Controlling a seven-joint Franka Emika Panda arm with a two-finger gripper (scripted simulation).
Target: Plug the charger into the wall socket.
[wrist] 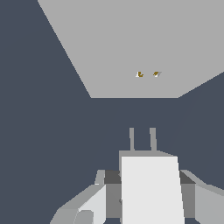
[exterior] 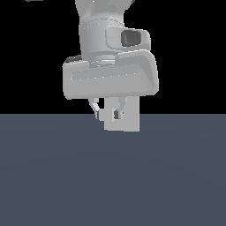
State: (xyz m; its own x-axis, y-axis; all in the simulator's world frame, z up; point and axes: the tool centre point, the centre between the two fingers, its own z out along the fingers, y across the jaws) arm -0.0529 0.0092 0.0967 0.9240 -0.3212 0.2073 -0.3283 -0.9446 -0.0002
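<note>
We see our end effector [wrist: 148, 192] clamped on the charger [wrist: 151, 188], a small white block whose two thin grey prongs point straight ahead. Directly beyond those prongs, still apart from them, stands the wall socket [wrist: 131, 43], a flat light-grey plate above the dark worktop [exterior: 113, 176]; its two tiny yellowish holes sit slightly off the prongs' line.

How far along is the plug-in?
Done: the gripper is shut on the charger. In hand: its prongs point toward the wall socket, with floor showing between them and the plate. Left: line the prongs up with the two yellowish holes and push in.
</note>
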